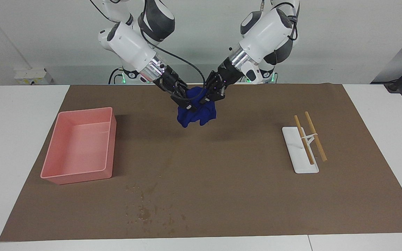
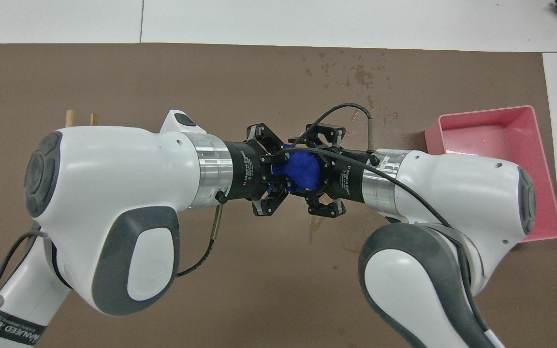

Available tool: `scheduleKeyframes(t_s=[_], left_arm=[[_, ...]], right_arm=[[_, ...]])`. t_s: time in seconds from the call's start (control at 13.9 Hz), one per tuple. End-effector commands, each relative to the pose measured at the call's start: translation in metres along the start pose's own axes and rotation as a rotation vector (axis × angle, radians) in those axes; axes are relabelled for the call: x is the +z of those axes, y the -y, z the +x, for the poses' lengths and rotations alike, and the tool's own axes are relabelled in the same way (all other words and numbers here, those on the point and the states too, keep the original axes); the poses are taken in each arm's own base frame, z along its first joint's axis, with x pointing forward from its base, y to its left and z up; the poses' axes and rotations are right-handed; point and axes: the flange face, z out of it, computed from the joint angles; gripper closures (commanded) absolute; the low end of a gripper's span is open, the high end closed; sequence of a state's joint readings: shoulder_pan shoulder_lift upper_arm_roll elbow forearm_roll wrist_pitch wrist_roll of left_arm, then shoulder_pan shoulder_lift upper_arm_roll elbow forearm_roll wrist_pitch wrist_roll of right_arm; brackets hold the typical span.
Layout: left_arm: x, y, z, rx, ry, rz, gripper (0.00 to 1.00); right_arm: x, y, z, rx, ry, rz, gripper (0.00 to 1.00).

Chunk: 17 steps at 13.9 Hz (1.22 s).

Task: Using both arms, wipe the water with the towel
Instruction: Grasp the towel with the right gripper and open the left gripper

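— The left gripper holds the towel (image 1: 196, 112) and the right gripper (image 1: 183, 97) is closing on it over the brown mat's (image 1: 222, 181) middle. Why jointly?

— Probably so the bunch can be carried to the water spots (image 1: 145, 211) at the mat's edge farthest from the robots.

— Jaws?

— The left pair pinches the bunch's upper part, the right pair is still open; the rest hangs below, apparently clear of the table (image 1: 12, 139).

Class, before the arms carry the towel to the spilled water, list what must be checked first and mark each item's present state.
1. Towel held by left gripper: ok.
2. Towel held by right gripper: not yet.
3. Towel clear of the mat: ok, it hangs bunched.
4. Water located, farther from the robots than the towel: ok.
5. Tray and rack off the path: ok.
6. Firmness of grip: cannot tell.
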<state>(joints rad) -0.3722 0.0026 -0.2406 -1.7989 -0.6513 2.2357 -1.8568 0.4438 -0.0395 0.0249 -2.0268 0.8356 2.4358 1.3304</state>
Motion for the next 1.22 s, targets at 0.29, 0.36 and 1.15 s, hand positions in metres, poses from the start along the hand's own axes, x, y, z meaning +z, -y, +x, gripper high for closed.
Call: scheduleKeyframes(t_s=[0.29,0.36,1.15], left_arm=[[-0.001,0.022,-0.024,-0.014,0.064,0.026,1.00],[-0.001,0.022,-0.024,-0.013,0.063,0.027,1.00],[-0.009,0.008,-0.008,0.107,-0.097,-0.032,0.00]], right_arm=[[0.006,-0.005,-0.001,-0.102,0.016,-0.018,1.00],[0.007,-0.007,-0.001,-0.117,0.019,-0.032,1.00],[0.003,-0.038,0.015,-0.700,-0.025,-0.405,1.00]])
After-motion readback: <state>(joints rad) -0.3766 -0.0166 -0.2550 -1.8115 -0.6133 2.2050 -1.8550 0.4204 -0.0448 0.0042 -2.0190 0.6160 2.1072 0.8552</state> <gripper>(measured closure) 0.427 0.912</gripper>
